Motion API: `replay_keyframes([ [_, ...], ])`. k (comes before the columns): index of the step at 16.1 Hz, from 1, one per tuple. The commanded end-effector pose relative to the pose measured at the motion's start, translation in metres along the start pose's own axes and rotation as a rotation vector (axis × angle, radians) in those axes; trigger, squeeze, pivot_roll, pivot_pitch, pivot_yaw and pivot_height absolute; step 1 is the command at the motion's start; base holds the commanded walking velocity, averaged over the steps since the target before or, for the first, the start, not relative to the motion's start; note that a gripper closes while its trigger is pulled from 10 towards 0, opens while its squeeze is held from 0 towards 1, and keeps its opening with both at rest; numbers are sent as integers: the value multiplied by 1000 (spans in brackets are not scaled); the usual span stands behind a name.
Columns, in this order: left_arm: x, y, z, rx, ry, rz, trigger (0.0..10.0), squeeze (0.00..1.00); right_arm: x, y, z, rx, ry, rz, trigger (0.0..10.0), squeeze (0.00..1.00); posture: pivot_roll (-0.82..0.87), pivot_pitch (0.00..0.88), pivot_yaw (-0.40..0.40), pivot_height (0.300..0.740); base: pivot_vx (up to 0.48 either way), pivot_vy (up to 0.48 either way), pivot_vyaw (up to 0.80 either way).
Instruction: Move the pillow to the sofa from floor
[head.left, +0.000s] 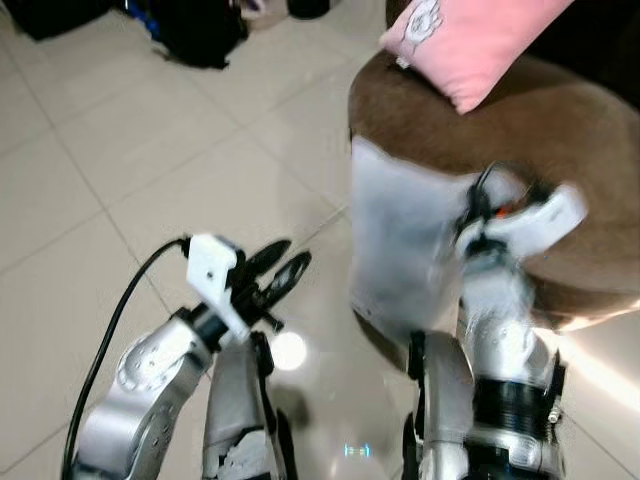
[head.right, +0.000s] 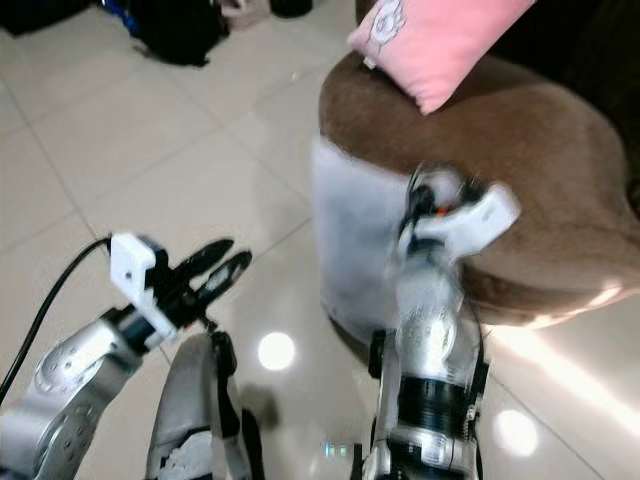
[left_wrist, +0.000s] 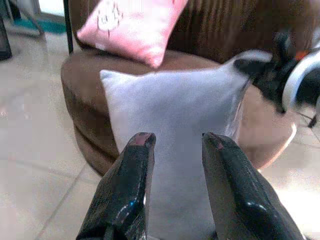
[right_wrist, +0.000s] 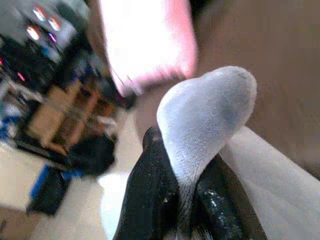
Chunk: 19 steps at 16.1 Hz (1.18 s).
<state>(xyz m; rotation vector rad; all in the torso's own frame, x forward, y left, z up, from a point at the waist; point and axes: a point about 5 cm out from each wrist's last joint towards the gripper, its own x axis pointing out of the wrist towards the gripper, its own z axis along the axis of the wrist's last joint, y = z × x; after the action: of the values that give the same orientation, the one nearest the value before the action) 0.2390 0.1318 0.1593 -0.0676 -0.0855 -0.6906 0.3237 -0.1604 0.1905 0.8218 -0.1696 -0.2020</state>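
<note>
- Right end effector (right_wrist: 187, 200) is clenched on one corner of the grey pillow (left_wrist: 175, 115); in the right wrist view the fabric bulges out between the two black fingers, so the grip is a pinch on the cloth and not a hold around the cushion's body.
- Held by that corner, the grey pillow hangs upright against the front of the brown sofa (head.left: 560, 140), its top edge about level with the seat and its lower part down toward the tiled floor (head.left: 150, 170). Whether it touches the floor cannot be told.
- Left end effector (head.left: 280, 270) is released and holds nothing, its fingers slightly apart and pointed at the pillow's face from nearby, probably ready to steady the cushion.
- A pink pillow (head.left: 470, 40) leans on the sofa seat further back, so the free seat lies in front of it.
- Judging from this, the lift is underway and the pillow must rise over the seat edge.
</note>
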Motion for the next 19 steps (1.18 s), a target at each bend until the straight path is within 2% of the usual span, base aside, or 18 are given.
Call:
replay_keyframes([
  [1,0,3,-1,26,39,48,10000,0,-2,45,41,4,-158,145,549,0,-51,60,59,521,0,0,0],
  [2,7,9,5,45,31,99,10000,0,-3,63,65,-12,-214,207,4392,0,-63,60,61,521,0,0,0],
  [3,12,13,13,58,12,126,10000,0,-6,74,86,-51,-268,239,8471,0,-66,48,58,521,0,0,0],
  [4,17,15,26,71,-28,136,10000,0,-9,83,103,-109,-303,280,10000,0,-66,43,55,521,0,0,0],
  [6,26,21,47,85,-99,191,10000,0,-13,89,117,-148,-333,292,10000,0,-68,45,59,536,0,0,0],
  [7,33,24,59,60,-140,237,10000,0,-14,87,118,-196,-322,272,10000,0,-67,44,59,546,0,0,0],
  [8,36,23,64,46,-159,236,10000,0,-15,81,112,-224,-301,254,10000,0,-65,42,57,556,0,0,0],
  [9,36,22,63,47,-153,227,10000,0,-16,78,109,-228,-289,240,10000,0,-63,31,55,561,0,0,0],
  [11,31,23,47,16,-109,279,10000,0,-20,60,87,-332,-213,206,10000,0,-55,32,52,581,0,0,0],
  [13,29,20,41,44,-85,294,10000,0,-26,48,73,-426,-155,206,10000,0,-40,31,45,601,0,0,0],
  [14,29,20,40,61,-83,305,10000,0,-31,42,67,-420,-121,194,10000,0,-40,38,44,611,0,0,0],
  [16,29,22,44,78,-89,298,10000,0,-35,50,72,-407,-134,199,10000,0,-54,45,48,631,0,0,0],
  [17,31,23,45,90,-99,295,10000,0,-34,60,84,-378,-183,213,10000,0,-51,26,50,646,0,0,0],
  [19,34,23,47,124,-109,294,10000,0,-32,69,94,-354,-230,229,10000,0,-42,28,46,661,0,0,0],
])
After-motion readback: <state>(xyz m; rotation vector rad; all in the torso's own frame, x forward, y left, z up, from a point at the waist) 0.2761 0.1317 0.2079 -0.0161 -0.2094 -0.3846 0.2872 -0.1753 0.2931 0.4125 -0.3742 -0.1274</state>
